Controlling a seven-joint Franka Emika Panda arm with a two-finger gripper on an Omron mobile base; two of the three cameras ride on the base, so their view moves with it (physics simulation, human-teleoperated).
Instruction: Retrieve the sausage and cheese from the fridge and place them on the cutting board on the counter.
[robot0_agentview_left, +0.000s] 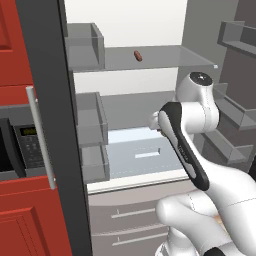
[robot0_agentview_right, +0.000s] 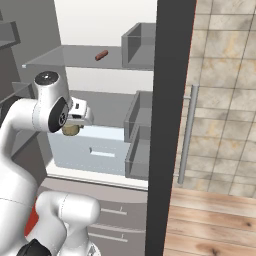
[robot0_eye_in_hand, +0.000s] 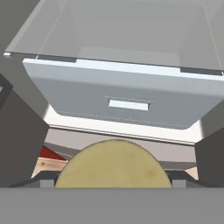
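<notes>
The tool (robot0_eye_in_hand: 112, 175) holds the dull olive-yellow round cheese puck (robot0_eye_in_hand: 113, 165) between its 2 dark fingers (robot0_eye_in_hand: 19, 144), which stand wide apart and press on either side of it. In the hand view the cheese sits at the bottom centre, with the pale grey fridge drawer (robot0_eye_in_hand: 127, 103) and its small white handle slot beyond it. In the right base view the cheese (robot0_agentview_right: 71, 129) shows as a small yellow lump under the white hand, in front of that same drawer (robot0_agentview_right: 90, 150), clear of the shelves.

The tall grey French-door fridge (robot0_agentview_left: 50, 125) stands open, its dark door edge running down both base views. On the upper glass shelf (robot0_agentview_left: 165, 57) lies the small dark red-brown sausage (robot0_agentview_left: 138, 55), alone and well above the tool; in the right base view the sausage (robot0_agentview_right: 101, 55) rests near the grey door bin (robot0_agentview_right: 137, 46).

A light wooden surface (robot0_agentview_right: 210, 220) shows at the lower right of the right base view, below the tiled wall (robot0_agentview_right: 225, 90). A built-in microwave (robot0_agentview_left: 20, 145) sits among red cabinets (robot0_agentview_left: 30, 220) in the left base view.
</notes>
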